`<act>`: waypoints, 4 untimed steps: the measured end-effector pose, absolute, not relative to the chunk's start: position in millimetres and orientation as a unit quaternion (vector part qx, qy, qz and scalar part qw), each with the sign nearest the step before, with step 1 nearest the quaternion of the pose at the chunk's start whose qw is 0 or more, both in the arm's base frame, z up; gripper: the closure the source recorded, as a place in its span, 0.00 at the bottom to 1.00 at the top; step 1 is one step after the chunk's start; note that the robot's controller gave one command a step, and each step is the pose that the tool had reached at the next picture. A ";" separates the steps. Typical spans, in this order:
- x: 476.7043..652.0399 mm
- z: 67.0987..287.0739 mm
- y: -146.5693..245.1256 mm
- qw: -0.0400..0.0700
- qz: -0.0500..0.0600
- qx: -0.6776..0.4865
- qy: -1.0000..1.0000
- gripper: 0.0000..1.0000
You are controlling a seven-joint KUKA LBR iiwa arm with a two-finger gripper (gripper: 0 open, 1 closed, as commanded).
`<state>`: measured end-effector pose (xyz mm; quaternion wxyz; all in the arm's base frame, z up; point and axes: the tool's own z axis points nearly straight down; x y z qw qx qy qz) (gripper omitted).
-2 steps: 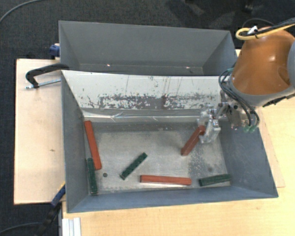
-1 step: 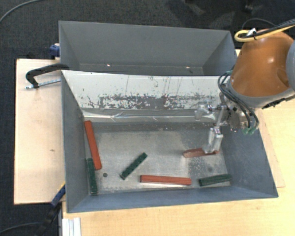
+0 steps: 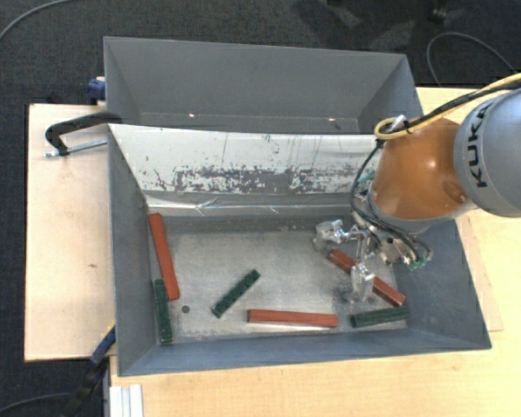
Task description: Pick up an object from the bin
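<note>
Here we see the arm (image 3: 504, 150) coming in from the right, its grey link crossing the bin's (image 3: 243, 85) right rim and its orange cover (image 3: 417, 176) hanging over the right part of the floor. Black letters on the grey link run top to bottom and read "KUKA". Cables loop over the top of the cover. The gripper (image 3: 358, 276) points down, low over the upper half of a slanted red bar (image 3: 389, 294) lying near the right wall. We cannot tell whether it is spread, closed or pinching that bar. A green bar (image 3: 379, 318) lies just below the red bar's lower end. 4 more bars lie farther left: a long red bar (image 3: 293, 318), a mid green bar (image 3: 235, 292), and a left red bar (image 3: 161, 254) and a left green bar (image 3: 162, 313) against the left wall.
</note>
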<state>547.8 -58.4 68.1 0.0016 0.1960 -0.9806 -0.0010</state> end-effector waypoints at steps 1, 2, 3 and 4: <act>516.8 70.8 -105.2 0.000 0.001 0.214 -0.977 0.00; 516.2 71.5 -142.7 -0.002 -0.004 0.320 -0.947 0.00; 532.4 109.8 -115.9 -0.004 0.000 0.019 -1.000 0.00; 491.1 129.8 -137.6 0.000 0.000 0.034 -0.999 0.00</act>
